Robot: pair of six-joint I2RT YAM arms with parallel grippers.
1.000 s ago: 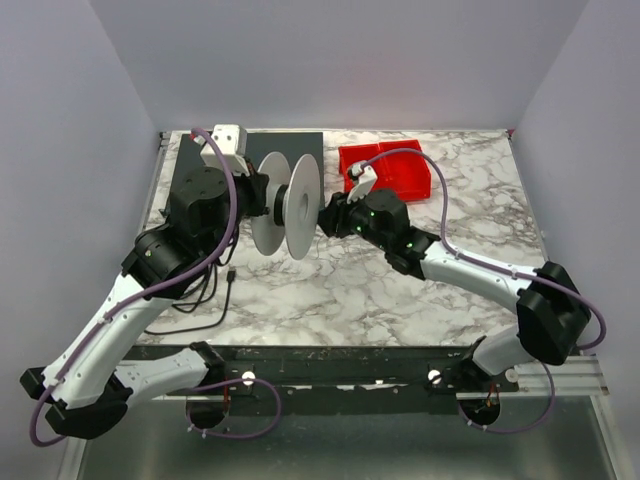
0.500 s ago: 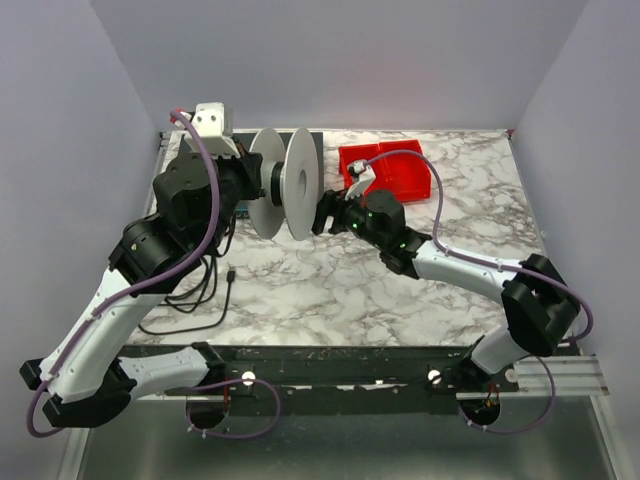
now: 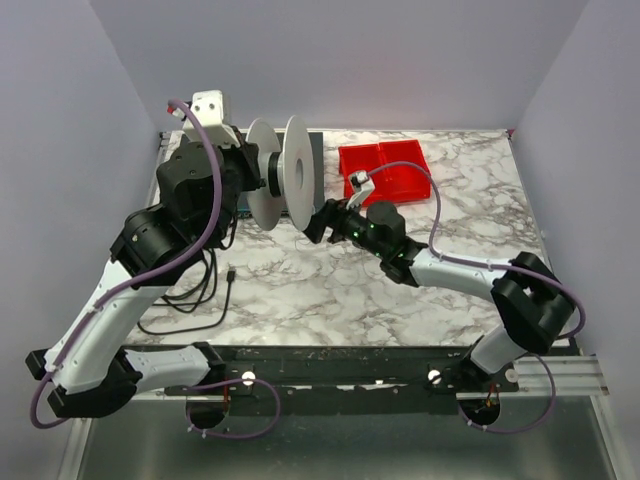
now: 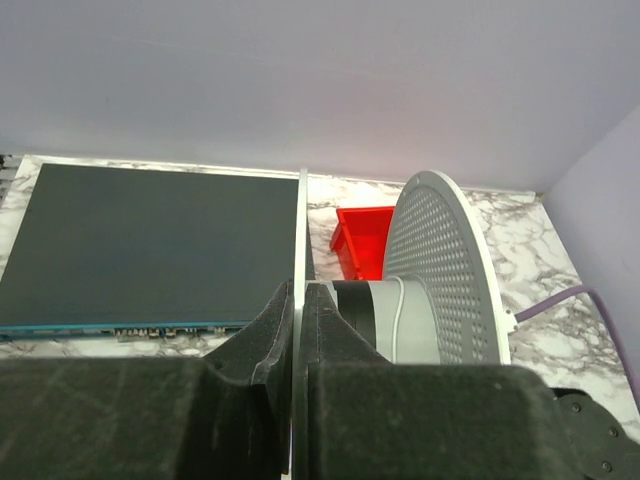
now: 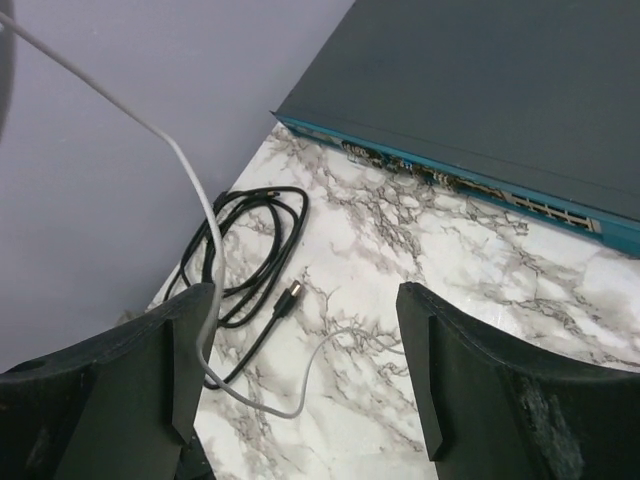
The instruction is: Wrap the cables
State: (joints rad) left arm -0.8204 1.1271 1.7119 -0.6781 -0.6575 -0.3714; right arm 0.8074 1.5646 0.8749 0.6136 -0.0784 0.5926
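My left gripper (image 4: 298, 300) is clamped on 1 flange of the white spool (image 3: 285, 185), holding it up in the air over the far left part of the worktop (image 3: 330, 290). My right gripper (image 5: 305, 300) stands with its jaws wide apart and grips nothing.

The pale cable (image 5: 190, 170) comes down from the spool side and passes just beside 1 finger of my right gripper. Its free end hangs curled in the air between the 2 fingers. I cannot tell whether it touches that finger. At least 1 turn sits on the spool's hub (image 4: 395, 320).

The main risk, as I judge it, is slack. With nothing pinching the cable, any turn of the spool could let the wrap loosen and slide off the hub.

The loose end hangs well above the black cord (image 5: 250, 260) near the left edge. Even a careless close could not catch that cord from here.

My hold on the thin flange is narrow, so a tug on the cable could twist the spool in my left gripper.
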